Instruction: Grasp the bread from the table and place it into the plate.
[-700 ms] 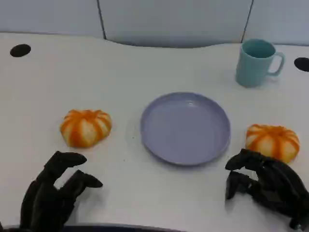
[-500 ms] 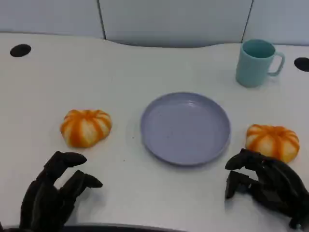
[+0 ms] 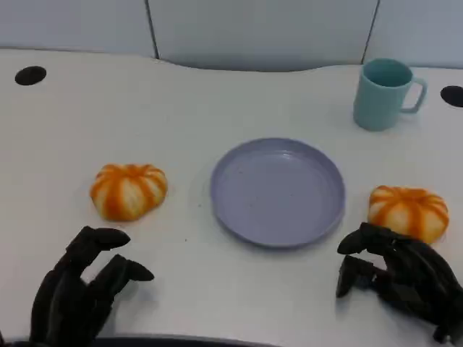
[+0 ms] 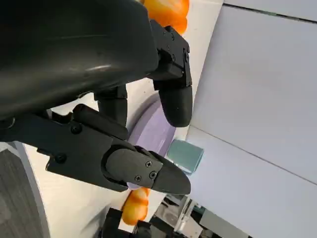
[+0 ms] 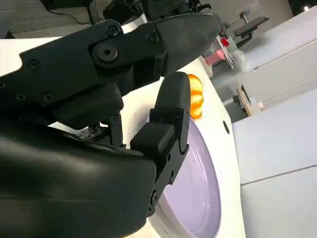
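Both the left hand (image 3: 79, 285) and right hand (image 3: 394, 275) hover empty, fingers apart. The right bread (image 3: 408, 211) sits just beside its hand. A careless reach could nudge it along the bench (image 3: 217, 94), away from the plate (image 3: 278, 191).

a lab: white partition panels (image 3: 260, 29), equipment benches (image 5: 237, 34).

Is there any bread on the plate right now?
No, the purple plate is bare; both breads lie on the table beside it.

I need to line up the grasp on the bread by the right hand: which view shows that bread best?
The head view: the right bread lies whole on the table, beside the plate, just beyond the right hand. The left wrist view shows part of it past the fingers. I cannot make it out in the right wrist view.
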